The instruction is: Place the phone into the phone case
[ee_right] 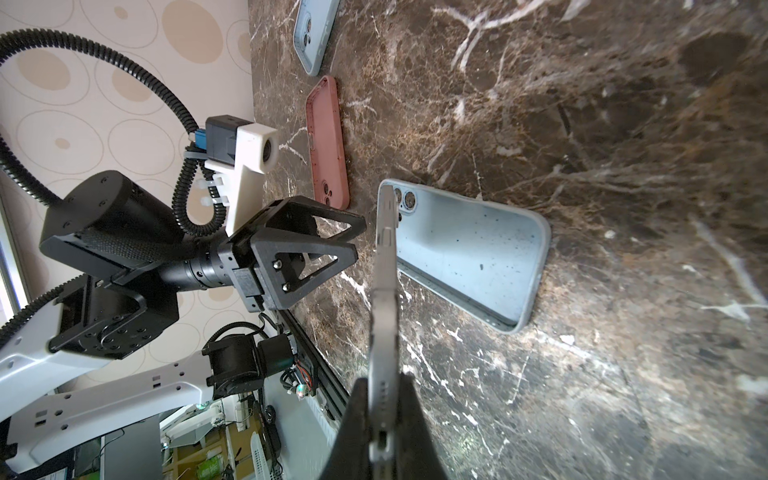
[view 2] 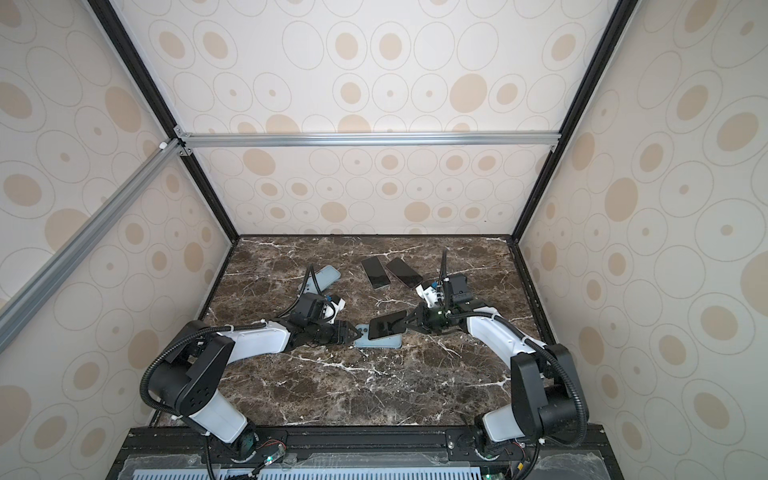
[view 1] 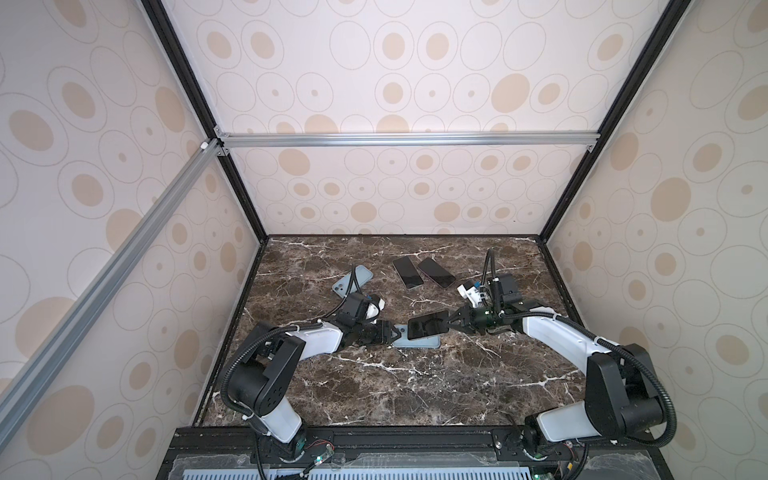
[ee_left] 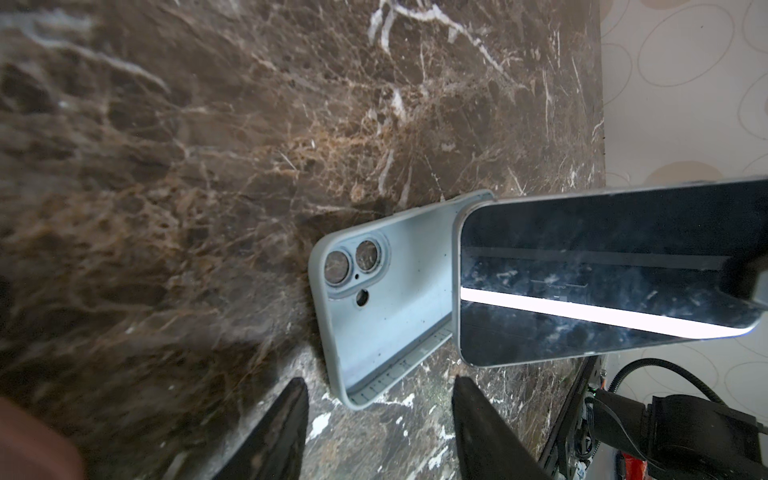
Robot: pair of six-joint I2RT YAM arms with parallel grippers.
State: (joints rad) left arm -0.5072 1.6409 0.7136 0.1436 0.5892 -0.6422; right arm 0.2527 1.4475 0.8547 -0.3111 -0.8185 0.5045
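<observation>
right claw (view 1: 446,323) grips phone (view 1: 428,325) over light blue phone case (view 1: 417,341), left claw (ee_left: 380,428) open
my right claw is clenched on one short end of the phone. the phone hangs tilted, screen up, its free end low over the light blue phone case, which lies open side up on the marble counter (view 1: 415,386). can't tell if they touch. my left claw is released, jaws apart at the case's camera-hole end. pink case (ee_right: 328,141) lies near.
</observation>
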